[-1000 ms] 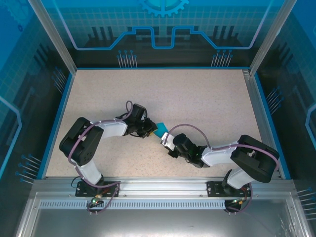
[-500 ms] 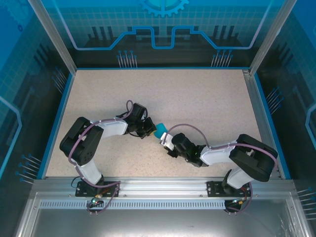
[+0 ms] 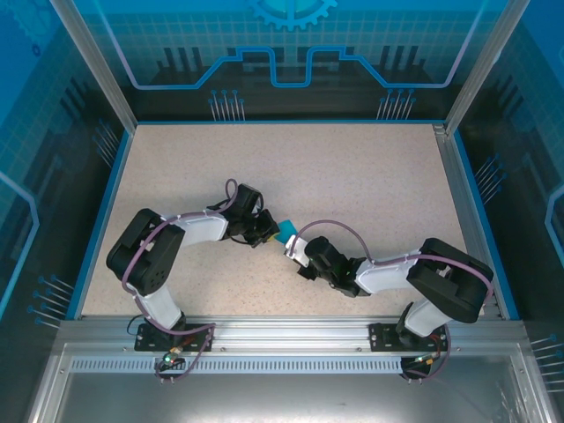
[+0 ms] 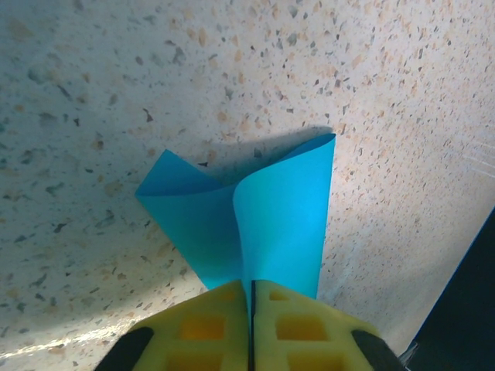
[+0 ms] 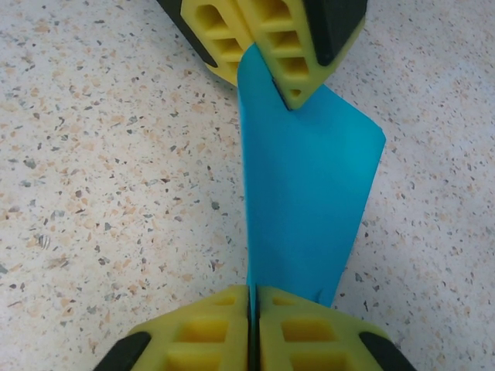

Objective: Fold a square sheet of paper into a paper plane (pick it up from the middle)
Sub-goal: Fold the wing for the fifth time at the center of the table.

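The left claw (image 4: 251, 292) and right claw (image 5: 251, 300) each clamp the thin teal-blue paper square (image 5: 305, 193); first fold, I think; next, press it flat.

Surface finishes: paper, pads, tabletop, frame

Findings: thin teal-blue square sheet of paper (image 4: 278, 216) smooth, faintly sheened; yellow moulded pads (image 4: 205, 328) of left gripper (image 4: 251, 284) and right gripper (image 5: 251, 290) matt, plastic-looking, with recessed cells; speckled beige tabletop (image 3: 352, 176) matt, stone-like; grey frame rail (image 3: 282, 339) brushed metal.

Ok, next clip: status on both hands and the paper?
Left hand shut on the paper. Right hand shut on its opposite end. Paper curled between them, no plane yet. Nothing in the way.
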Robot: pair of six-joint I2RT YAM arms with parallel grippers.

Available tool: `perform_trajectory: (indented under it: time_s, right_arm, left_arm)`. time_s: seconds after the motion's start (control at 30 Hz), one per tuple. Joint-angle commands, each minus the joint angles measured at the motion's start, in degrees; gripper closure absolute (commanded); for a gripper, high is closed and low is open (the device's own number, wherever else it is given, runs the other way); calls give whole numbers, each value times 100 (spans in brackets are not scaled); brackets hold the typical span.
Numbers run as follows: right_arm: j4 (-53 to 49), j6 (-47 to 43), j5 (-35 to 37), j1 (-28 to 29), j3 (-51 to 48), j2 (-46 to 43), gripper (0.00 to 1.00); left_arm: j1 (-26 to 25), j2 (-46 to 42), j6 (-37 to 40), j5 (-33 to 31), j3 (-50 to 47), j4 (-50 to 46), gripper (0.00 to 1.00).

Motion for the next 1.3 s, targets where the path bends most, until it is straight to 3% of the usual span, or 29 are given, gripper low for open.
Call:
perform_trajectory:
  time_s: [0.0,0.2,0.37,0.6,0.77,0.97,1.27]
  right_arm:
    - [-163,259,-101,-111,121,17,95]
    - [-81,851,-905,-331,176,-20,98]
    - [141,1354,-1544,-613,154,39,98]
    - [391,1859,-2410,-1024,84,78,98]
    - [384,2259,-3002,-1329,111,223,97]
    - [411,2747,-3176,-1531,124,373,97]
    - [635,3581,-4239,-2051,241,744,97]
  left_arm:
    - [48,-156,109,-1,130,-164,80]
    - [97,-833,242,-693,-23,-843,50]
    - [164,-1601,243,-1329,-301,-1316,40]
    - [172,-2107,154,-1541,-560,-1396,37]
    - [169,-2082,73,-1453,-626,-1311,37]
    - [173,-1995,64,-1369,-596,-1303,37]
    - [169,-1891,81,-1268,-604,-1220,37]
